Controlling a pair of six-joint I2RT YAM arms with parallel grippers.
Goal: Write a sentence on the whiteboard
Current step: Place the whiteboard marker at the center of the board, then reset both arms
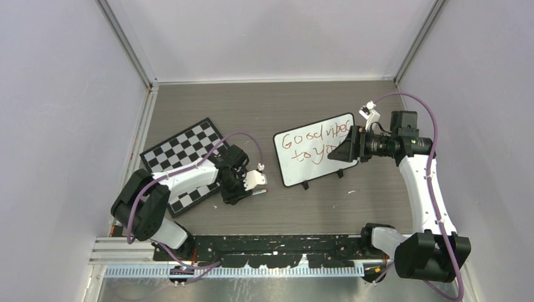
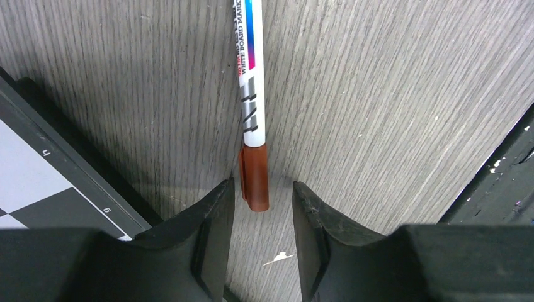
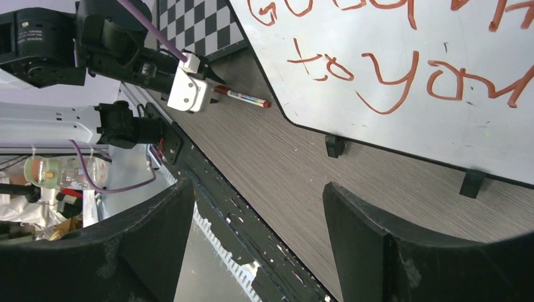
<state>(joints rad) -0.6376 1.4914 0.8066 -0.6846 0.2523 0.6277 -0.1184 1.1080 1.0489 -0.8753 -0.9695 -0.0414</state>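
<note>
The whiteboard [image 1: 302, 168] stands on its small feet mid-table, tilted, with the sentence [image 1: 313, 142] in red-brown marker on two lines; the right wrist view shows the board [image 3: 403, 119] and the words "to you" [image 3: 403, 70] close up. A white marker with a brown cap [image 2: 252, 119] lies flat on the table just left of the board [image 1: 260, 190]. My left gripper [image 2: 262, 189] is open around the cap end, with a gap on each side. My right gripper [image 1: 337, 153] hovers open and empty over the board's right part; its fingertip [image 3: 179, 195] frames the view.
A black-and-white checkerboard [image 1: 182, 157] lies left of the left gripper, its edge close beside the left finger [image 2: 38, 189]. A black rail [image 1: 271, 242] runs along the table's near edge. Grey walls enclose the table on three sides.
</note>
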